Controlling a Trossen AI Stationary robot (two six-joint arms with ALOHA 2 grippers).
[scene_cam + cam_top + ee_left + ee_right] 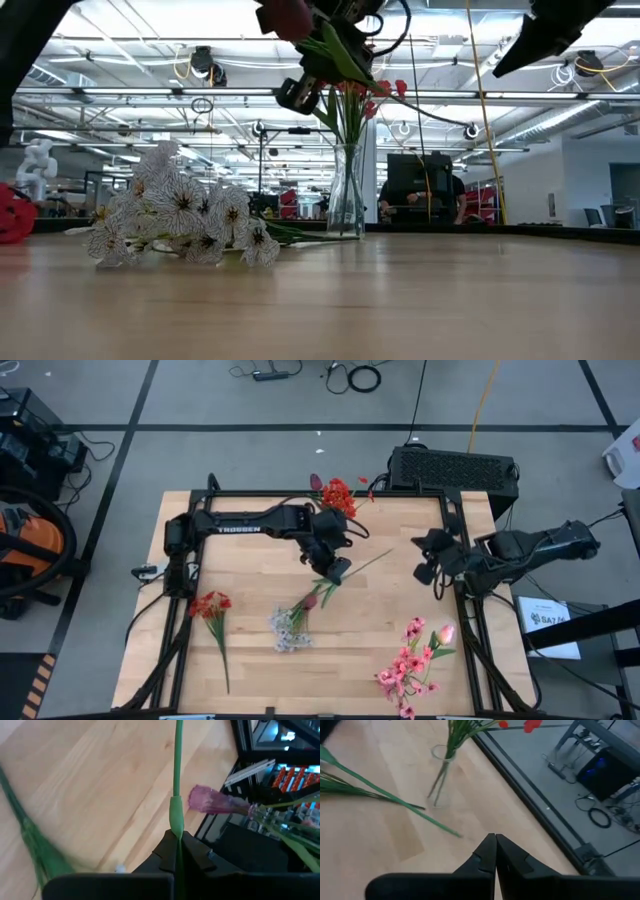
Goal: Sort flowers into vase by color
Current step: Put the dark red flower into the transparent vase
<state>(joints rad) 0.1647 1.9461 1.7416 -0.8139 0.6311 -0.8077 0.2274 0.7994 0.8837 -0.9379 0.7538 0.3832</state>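
My left gripper [337,572] is over the table's middle, shut on a maroon tulip [311,600] with a long green stem. In the low view the tulip's bud [285,18] is high above the table. The glass vase [340,510] stands near the far edge with red flowers [338,493] and a maroon bud [316,481] in it. A red sprig [210,605], a white spray [290,628] and pink blossoms [410,660] lie flat on the wood. My right gripper [427,563] hovers shut at the table's right side. My left gripper pinches the tulip's green stem [176,815] between its two fingers, at a thicker node partway along it. The fingers come from above and lie across the stem. The flower is lifted clear of the table, its free stem end [390,551] pointing right and its bud toward the near edge.
A black box [452,468] sits just beyond the far edge, and a black frame [300,493] borders the table. A pink bud [445,632] lies beside the pink blossoms. Bare wood shows between the vase and my right gripper [495,845].
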